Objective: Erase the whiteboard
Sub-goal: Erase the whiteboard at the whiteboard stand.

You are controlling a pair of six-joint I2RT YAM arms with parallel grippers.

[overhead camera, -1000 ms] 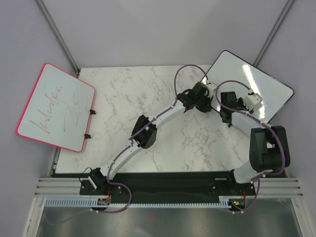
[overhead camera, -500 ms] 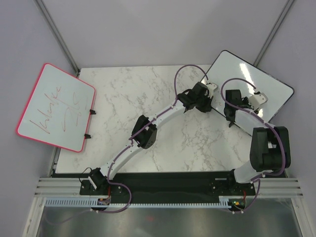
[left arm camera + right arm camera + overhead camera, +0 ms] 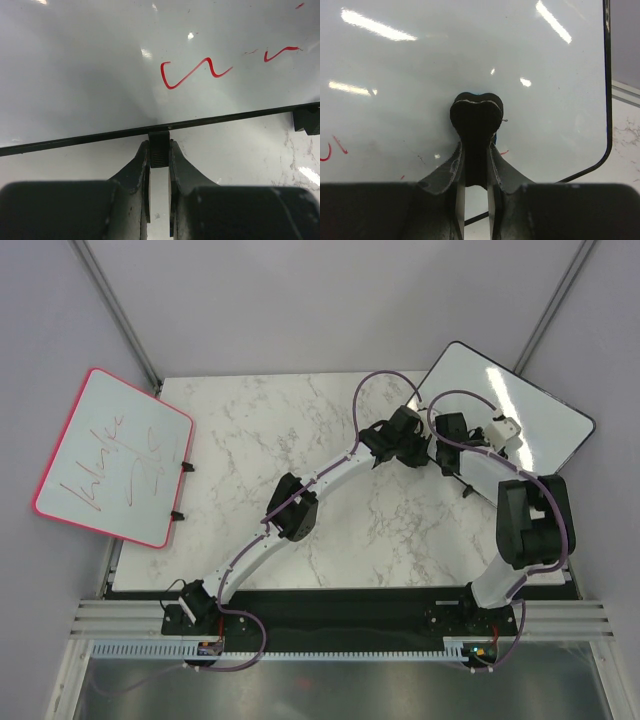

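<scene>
Whiteboard (image 3: 545, 415), black-framed with rounded corners, sits at the far right corner of the tabletop (image 3: 300, 430), reaching past its edges. Whether it lies flat or tilts is hard to tell. Most of its glossy face is clean, but a red squiggle (image 3: 192, 72) and a few short red strokes show near one long edge. It looks thin, stiff and light, with a slippery face, so it would likely slide under a wipe; the frame is the place to hold it. Left jaws are clenched on a small black tab (image 3: 159, 145) on that frame. Right jaws grasp a dark eraser (image 3: 476, 112) pressed to the board's face. No containers are in view. Far left, well apart, a pink-framed board (image 3: 115, 455) carries red scribbles
</scene>
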